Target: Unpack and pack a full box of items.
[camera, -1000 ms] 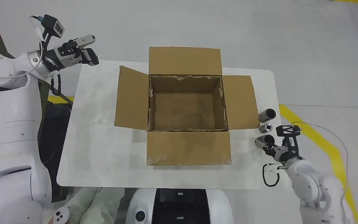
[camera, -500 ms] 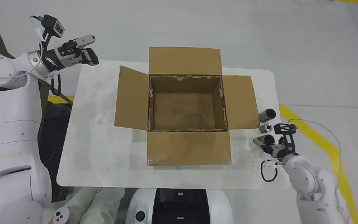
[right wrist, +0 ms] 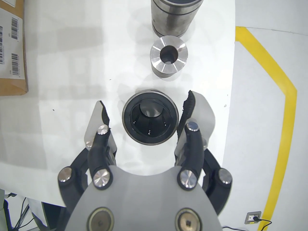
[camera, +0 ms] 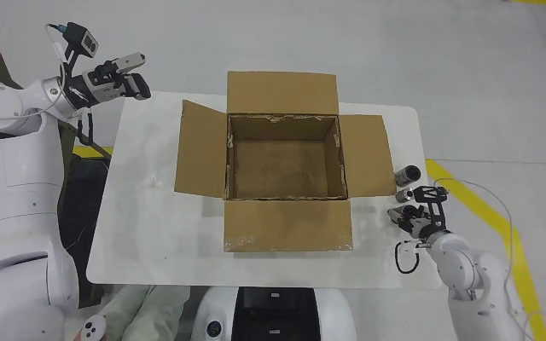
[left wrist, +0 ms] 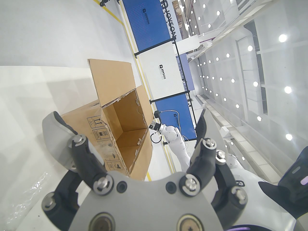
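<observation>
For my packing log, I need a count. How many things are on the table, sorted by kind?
Cardboard box: 1
Large bearings with black inside: 2
Small metal sleeve: 1
Total: 4

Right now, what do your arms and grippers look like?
The left arm and right arm have smooth white shells. The left gripper and right gripper each have a grey metal base plate with round screws, black linkages and two curved silvery fingers lined with black pads. A black cable loops at the right wrist.
</observation>
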Available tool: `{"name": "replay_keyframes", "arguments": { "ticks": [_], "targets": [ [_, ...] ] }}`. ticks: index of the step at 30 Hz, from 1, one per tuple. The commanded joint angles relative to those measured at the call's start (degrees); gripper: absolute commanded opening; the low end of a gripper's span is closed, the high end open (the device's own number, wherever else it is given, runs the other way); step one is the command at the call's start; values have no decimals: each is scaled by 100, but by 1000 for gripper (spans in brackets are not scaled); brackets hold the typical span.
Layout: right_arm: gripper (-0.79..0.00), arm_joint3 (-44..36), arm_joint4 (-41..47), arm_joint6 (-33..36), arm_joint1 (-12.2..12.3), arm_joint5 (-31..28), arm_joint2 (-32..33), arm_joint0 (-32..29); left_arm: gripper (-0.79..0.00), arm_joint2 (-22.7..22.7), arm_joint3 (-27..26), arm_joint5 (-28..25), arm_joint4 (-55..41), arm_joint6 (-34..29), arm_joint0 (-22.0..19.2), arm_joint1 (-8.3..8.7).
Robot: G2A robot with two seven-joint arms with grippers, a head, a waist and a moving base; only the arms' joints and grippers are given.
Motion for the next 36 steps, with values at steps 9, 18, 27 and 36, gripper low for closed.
{"name": "replay_keyframes", "arguments": {
  "ticks": [9,18,27,36],
  "targets": [
    [-529,-76,-67,7,11,91,-37,-32,0,0,0,0,0,0,0,0],
    [-785,-398,-185,-71,27,89,-13,-232,0,0,0,0,0,0,0,0],
    [-785,-887,-196,-224,44,14,140,-567,0,0,0,0,0,0,0,0],
    [-785,-1329,-238,-415,45,138,282,-826,0,0,0,0,0,0,0,0]
  ]
}}
